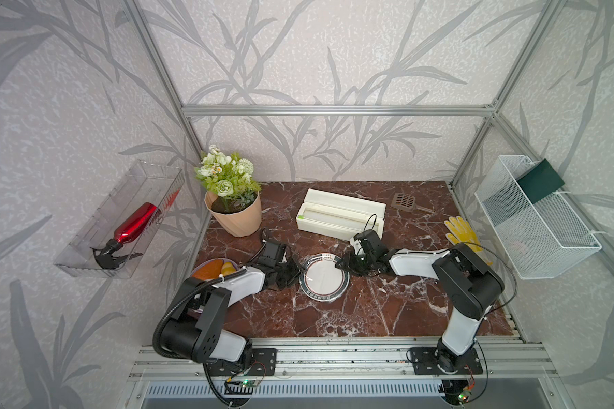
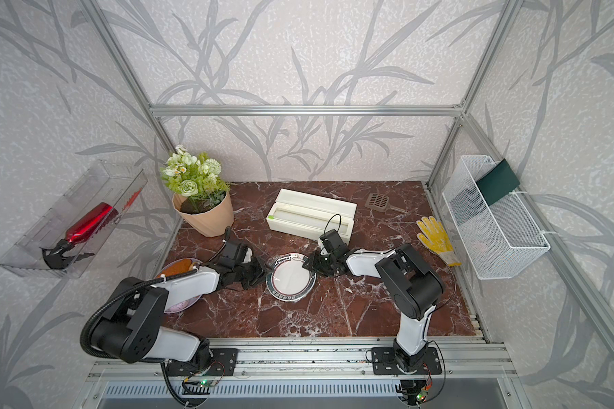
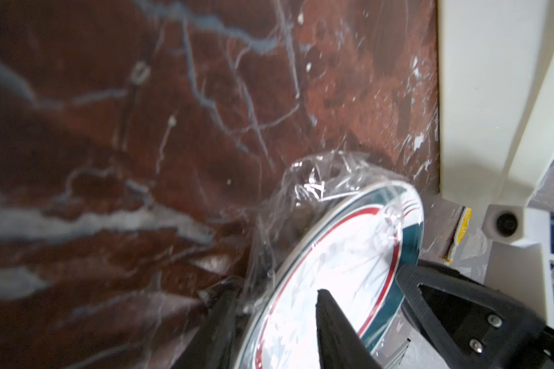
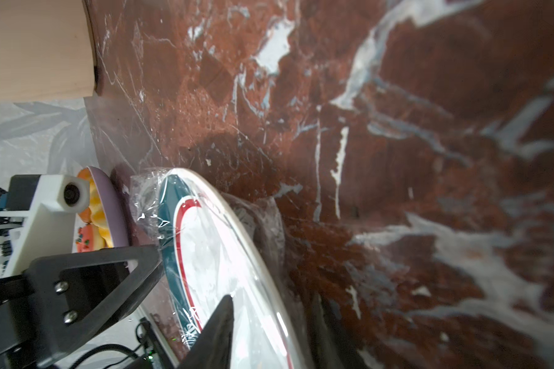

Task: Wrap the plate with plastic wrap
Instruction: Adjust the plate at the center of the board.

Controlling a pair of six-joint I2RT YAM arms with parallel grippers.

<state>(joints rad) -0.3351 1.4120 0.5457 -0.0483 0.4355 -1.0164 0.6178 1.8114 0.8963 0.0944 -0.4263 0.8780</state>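
Marble table, one plate under plastic wrap, left pincer, right pincer straddling rim, grip unclear

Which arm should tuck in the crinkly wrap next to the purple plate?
Probably left: the left end effector sits at the plate rim beside the purple plate, where wrap bunches. The right end effector is opposite.

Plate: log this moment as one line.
plate: on table | plastic wrap: over plate, bunched at rim | left gripper: at rim | right gripper: at opposite rim | grips: unclear
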